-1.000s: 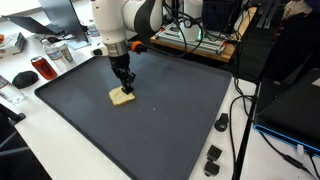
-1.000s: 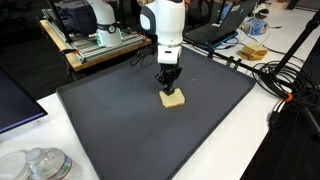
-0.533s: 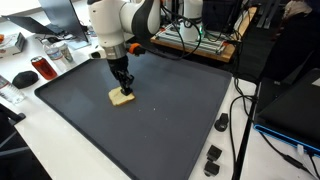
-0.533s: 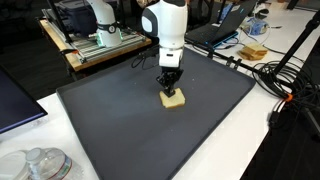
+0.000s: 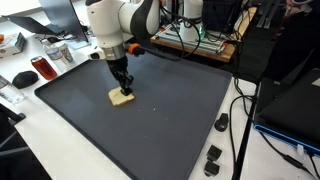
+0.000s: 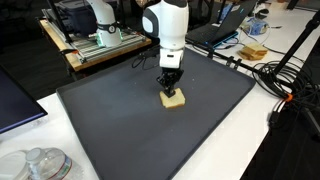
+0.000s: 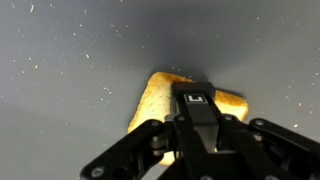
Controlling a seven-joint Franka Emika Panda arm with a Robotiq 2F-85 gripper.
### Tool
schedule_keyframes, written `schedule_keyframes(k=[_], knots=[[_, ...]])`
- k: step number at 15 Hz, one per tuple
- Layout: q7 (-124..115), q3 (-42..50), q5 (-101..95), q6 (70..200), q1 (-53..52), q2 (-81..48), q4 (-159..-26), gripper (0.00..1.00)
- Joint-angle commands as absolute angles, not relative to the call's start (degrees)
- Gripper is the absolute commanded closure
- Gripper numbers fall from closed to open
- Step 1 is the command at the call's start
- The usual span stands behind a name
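Tan toast [image 7: 152, 100] beneath the claw [image 5: 122, 88]; only exterior views show mat [image 5: 175, 110] edges.

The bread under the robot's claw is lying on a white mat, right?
Not quite. The mat is dark grey, not white, as both exterior views show. The rest is right: the bread lies on the mat, right under the gripper.
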State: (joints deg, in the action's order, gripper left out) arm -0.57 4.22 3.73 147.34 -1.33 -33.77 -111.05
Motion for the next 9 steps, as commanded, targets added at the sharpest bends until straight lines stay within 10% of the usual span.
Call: schedule_keyframes(k=[1,9], knots=[[-2.0,3.1,3.1,150.3,-0.4,-41.3,-107.7,0.95],[-2.4,3.3,2.8,152.1,-0.8,-42.4,-107.9,0.95]])
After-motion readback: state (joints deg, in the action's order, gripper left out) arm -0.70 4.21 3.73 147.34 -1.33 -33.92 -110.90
